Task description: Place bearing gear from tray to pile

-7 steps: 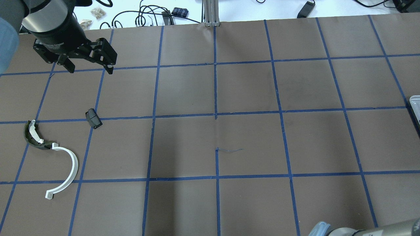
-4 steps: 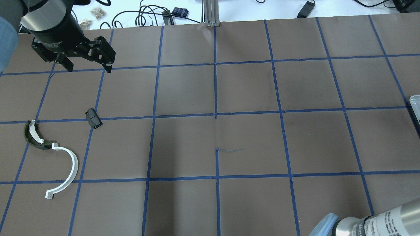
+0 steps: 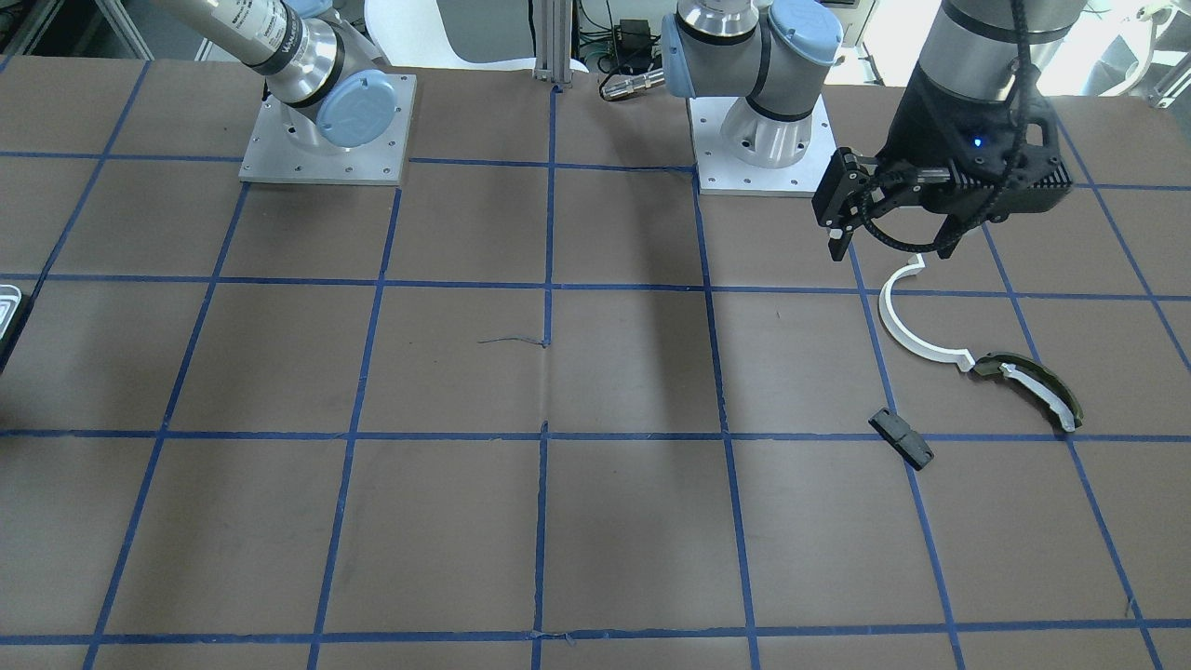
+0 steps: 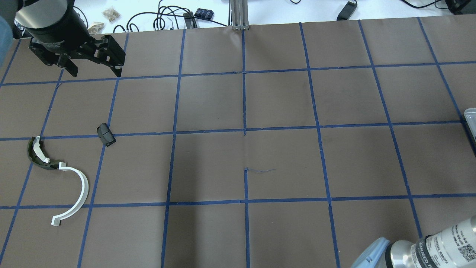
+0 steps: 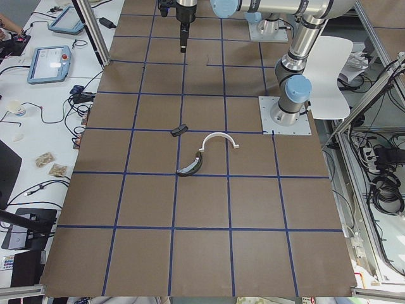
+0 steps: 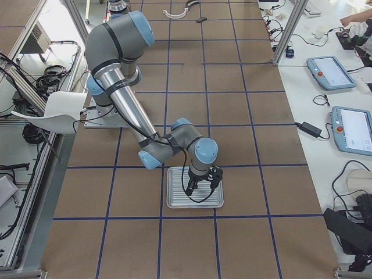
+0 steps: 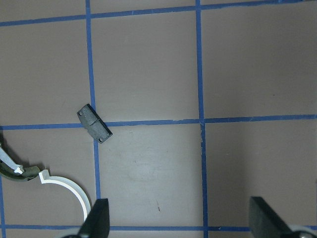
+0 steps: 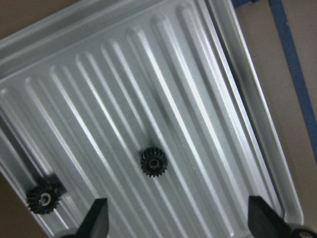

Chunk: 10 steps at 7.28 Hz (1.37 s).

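Note:
The ribbed silver tray [image 8: 233,59] fills the right wrist view; only its edge shows in the overhead view [image 4: 471,118]. Two small black bearing gears lie in it, one in the middle [image 8: 154,162] and one at the lower left [image 8: 43,197]. My right gripper [image 8: 181,218] is open and empty above the tray, and also shows in the exterior right view [image 6: 200,185]. The pile is a white half-ring [image 4: 76,193], an olive curved piece [image 4: 37,154] and a black block [image 4: 106,134]. My left gripper [image 4: 96,70] is open and empty, high beyond the pile.
Brown paper with a blue tape grid [image 4: 245,130] covers the table. Cables and small items [image 4: 174,16] lie past its far edge. The two arm bases [image 3: 326,130] stand at the robot side. A metal post [image 4: 238,15] stands at the far middle.
My left gripper has drifted up and to the left, away from the pile, still open. The right arm's elbow has come further into view at the bottom right.

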Available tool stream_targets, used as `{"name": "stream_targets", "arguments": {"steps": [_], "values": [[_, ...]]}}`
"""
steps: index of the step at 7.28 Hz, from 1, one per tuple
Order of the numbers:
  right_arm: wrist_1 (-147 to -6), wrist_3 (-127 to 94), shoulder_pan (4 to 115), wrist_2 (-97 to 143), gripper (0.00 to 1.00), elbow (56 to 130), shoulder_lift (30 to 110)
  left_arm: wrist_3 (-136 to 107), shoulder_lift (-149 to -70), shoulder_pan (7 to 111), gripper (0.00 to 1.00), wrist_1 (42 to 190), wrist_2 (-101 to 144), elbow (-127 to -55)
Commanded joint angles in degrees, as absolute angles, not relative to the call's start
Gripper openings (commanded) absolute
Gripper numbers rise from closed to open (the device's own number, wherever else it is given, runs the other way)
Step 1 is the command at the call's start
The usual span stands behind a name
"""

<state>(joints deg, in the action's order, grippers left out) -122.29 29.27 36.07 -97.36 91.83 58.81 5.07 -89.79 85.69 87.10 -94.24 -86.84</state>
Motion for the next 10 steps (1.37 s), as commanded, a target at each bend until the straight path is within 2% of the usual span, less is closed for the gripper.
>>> {"name": "stream_targets", "arguments": {"steps": [1, 5, 6, 7, 8, 9, 10], "values": [[-124.79, 28.92, 35.95, -97.12, 0.95, 91.84, 56.26, 5.1, -90.0, 85.34, 1.0, 87.19, -94.22, -86.49], [-125.95, 26.3, 36.03, -93.18, 0.87, 92.11, 55.72, 5.19, -90.27, 85.25, 1.0, 86.92, -94.22, -86.31], [-126.03, 26.19, 36.04, -93.08, 0.8, 92.11, 55.37, 5.19, -90.35, 85.25, 1.0, 87.01, -94.22, -85.79], [-126.04, 26.19, 36.04, -93.08, 0.64, 92.46, 55.11, 5.19, -90.53, 85.25, 1.0, 87.36, -94.22, -85.26], [-126.04, 26.28, 35.95, -93.16, 0.43, 92.46, 55.28, 5.19, -90.61, 85.34, 1.0, 87.19, -93.52, -85.17], [-125.6, 26.28, 36.03, -93.51, 0.17, 92.2, 55.54, 5.19, -90.96, 85.25, 1.0, 86.93, -93.43, -84.38], [-125.51, 26.28, 36.3, -93.43, 0.0, 92.02, 55.63, 5.19, -91.31, 85.25, 1.0, 87.18, -93.69, -83.85]]}}
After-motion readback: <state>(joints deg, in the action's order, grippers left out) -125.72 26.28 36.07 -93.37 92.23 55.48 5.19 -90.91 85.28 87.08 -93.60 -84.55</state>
